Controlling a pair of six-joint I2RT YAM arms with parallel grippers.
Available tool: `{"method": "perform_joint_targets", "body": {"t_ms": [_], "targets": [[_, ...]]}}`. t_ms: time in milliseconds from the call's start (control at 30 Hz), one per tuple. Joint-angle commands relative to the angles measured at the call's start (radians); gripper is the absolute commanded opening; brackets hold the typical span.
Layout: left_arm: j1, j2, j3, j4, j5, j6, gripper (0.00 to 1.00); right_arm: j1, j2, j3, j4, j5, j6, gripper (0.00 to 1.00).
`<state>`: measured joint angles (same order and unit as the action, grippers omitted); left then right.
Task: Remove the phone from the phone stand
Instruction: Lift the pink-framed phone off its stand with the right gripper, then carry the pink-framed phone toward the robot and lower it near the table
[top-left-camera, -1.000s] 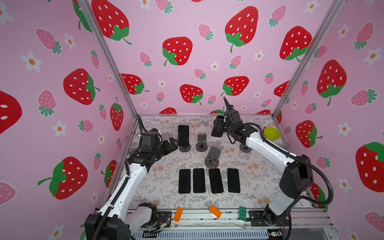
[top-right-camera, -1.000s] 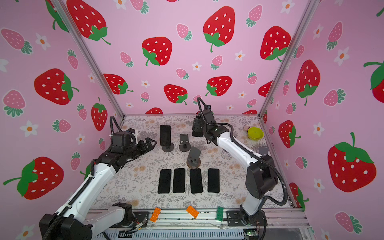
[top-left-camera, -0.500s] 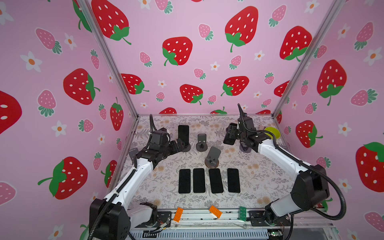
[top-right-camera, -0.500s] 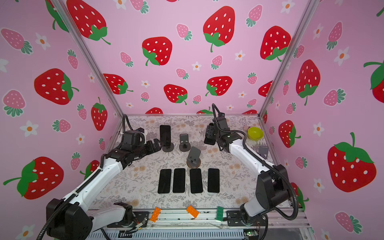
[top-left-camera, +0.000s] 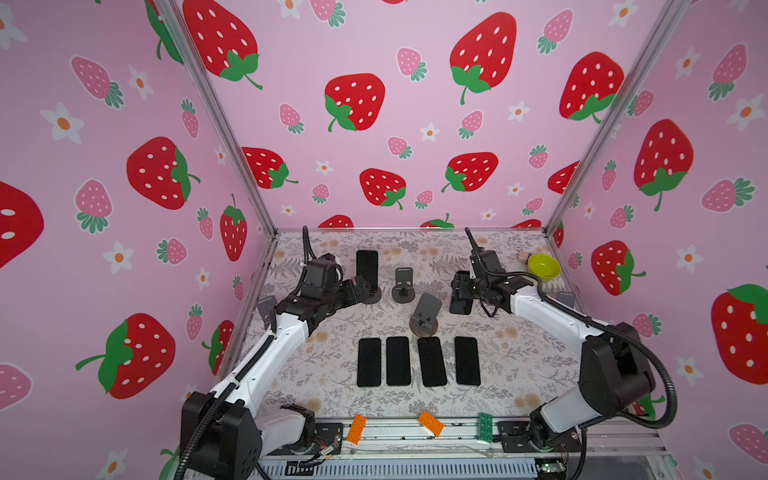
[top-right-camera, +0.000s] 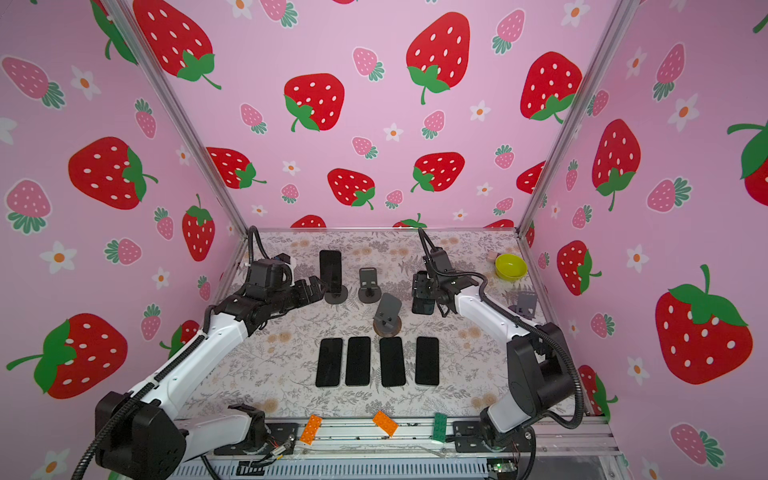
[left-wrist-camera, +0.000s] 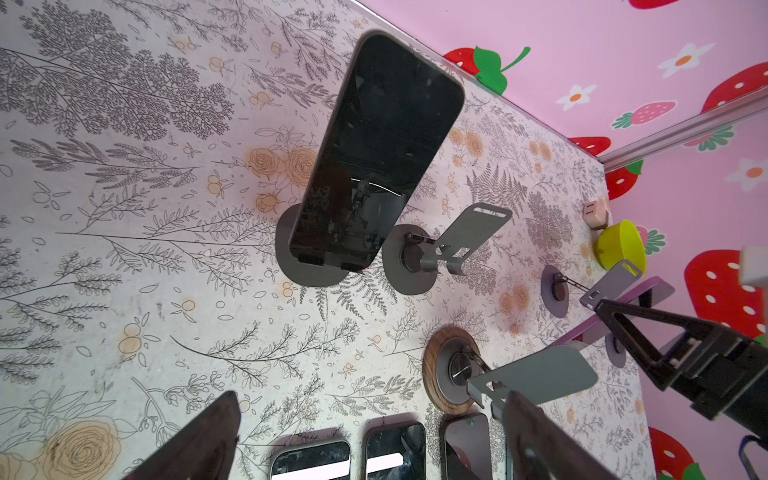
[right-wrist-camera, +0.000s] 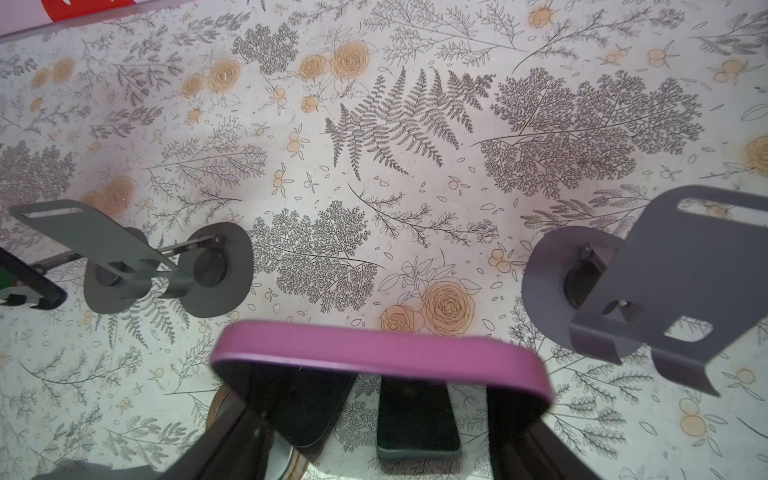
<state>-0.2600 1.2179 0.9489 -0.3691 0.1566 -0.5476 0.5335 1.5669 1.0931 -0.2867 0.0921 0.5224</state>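
Pink strawberry-print walls on three sides, floral-print tabletop below. At the far left of that surface: phone upright on phone stand, leaning back against the support plate, lower edge seated in the small lip, dark glass facing the near side. Just right of it, an empty stand; nearer, a wood-based stand, also empty; nearer again, a row of four phones lying flat.

Left gripper high at the phone's left side, well above the stand's base, jaws spread about as wide as they go, gripping nothing. Short of contact, judging by the left wrist view.

Right gripper right of centre, clamped on a purple-cased phone, carried clear of the table.

Handling, by the look of things: rigid flat slab, modest weight, glossy glass front and smooth edges. Probably slick under hard pads and unforgiving of a drop or a twist. Apparently kept in place by gravity and that lip alone.

Best taken across the two long side edges, around or above mid-height, never flat on the glass. Needs a lift up and out of the lip before any pull toward the near side; otherwise risks dragging or tipping the light-looking stand. Calls for a firm squeeze, not a crushing one.
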Motion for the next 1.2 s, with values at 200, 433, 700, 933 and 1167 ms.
{"method": "perform_joint_targets", "body": {"t_ms": [200, 433, 700, 933, 1167], "targets": [[-0.002, -0.023, 0.034, 0.013, -0.05, -0.026, 0.99, -0.007, 0.076, -0.009, 0.008, -0.004, -0.021, 0.7], [0.002, -0.008, 0.039, 0.007, -0.051, -0.067, 0.99, -0.007, 0.125, -0.01, 0.007, 0.032, -0.031, 0.7], [0.001, 0.008, 0.056, 0.002, -0.03, -0.066, 0.99, -0.009, 0.169, -0.016, 0.011, 0.053, -0.024, 0.7], [0.002, 0.014, 0.063, 0.001, -0.026, -0.061, 0.99, -0.009, 0.202, -0.015, 0.016, 0.047, -0.018, 0.7], [0.001, 0.022, 0.068, 0.002, 0.011, -0.06, 0.99, -0.01, 0.24, -0.019, 0.013, 0.034, -0.01, 0.7]]}}
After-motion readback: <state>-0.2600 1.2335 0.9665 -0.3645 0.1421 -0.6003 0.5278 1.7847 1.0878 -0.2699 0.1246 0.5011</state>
